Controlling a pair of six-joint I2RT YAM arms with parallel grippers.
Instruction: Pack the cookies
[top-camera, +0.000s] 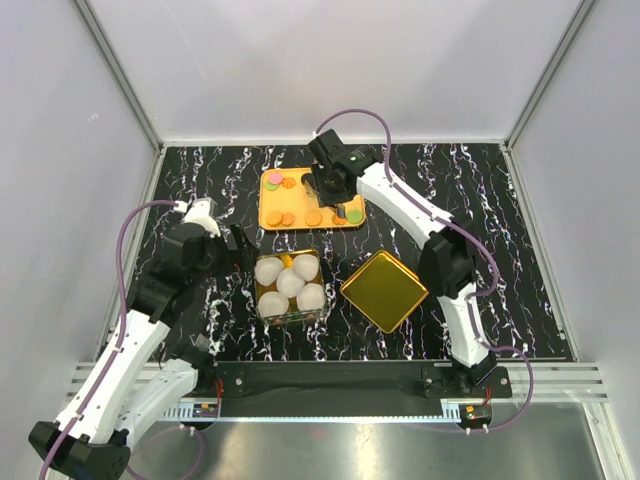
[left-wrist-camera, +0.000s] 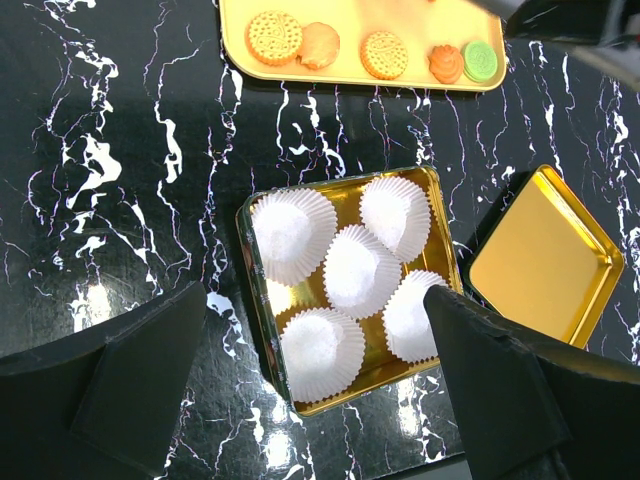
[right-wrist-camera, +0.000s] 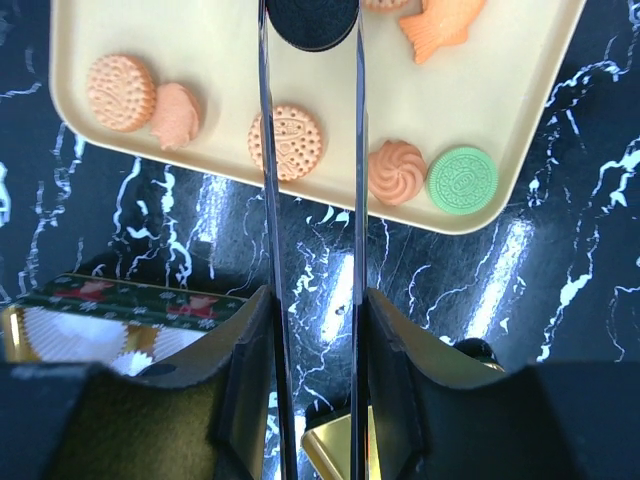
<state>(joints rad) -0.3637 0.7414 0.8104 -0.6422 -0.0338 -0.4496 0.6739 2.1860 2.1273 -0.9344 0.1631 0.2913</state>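
The cookies lie on a yellow tray (top-camera: 268, 200): orange rounds (right-wrist-camera: 285, 142) (right-wrist-camera: 120, 92), an orange swirl (right-wrist-camera: 396, 171) and a green disc (right-wrist-camera: 463, 179). My right gripper (right-wrist-camera: 312, 340) hangs over the tray's near edge, shut on a pair of thin metal tongs (right-wrist-camera: 267, 200). The tong tips pinch a black cookie (right-wrist-camera: 311, 22). My left gripper (left-wrist-camera: 315, 340) hovers open just left of the gold tin (left-wrist-camera: 245, 260), nothing between its fingers. The tin holds several white paper cups (left-wrist-camera: 355, 268), with no cookie showing in them.
The tin's gold lid (top-camera: 384, 290) lies upside down to the right of the tin (top-camera: 262, 300), on the black marbled table. The tray (left-wrist-camera: 340, 72) sits behind both. White walls close in the table on three sides.
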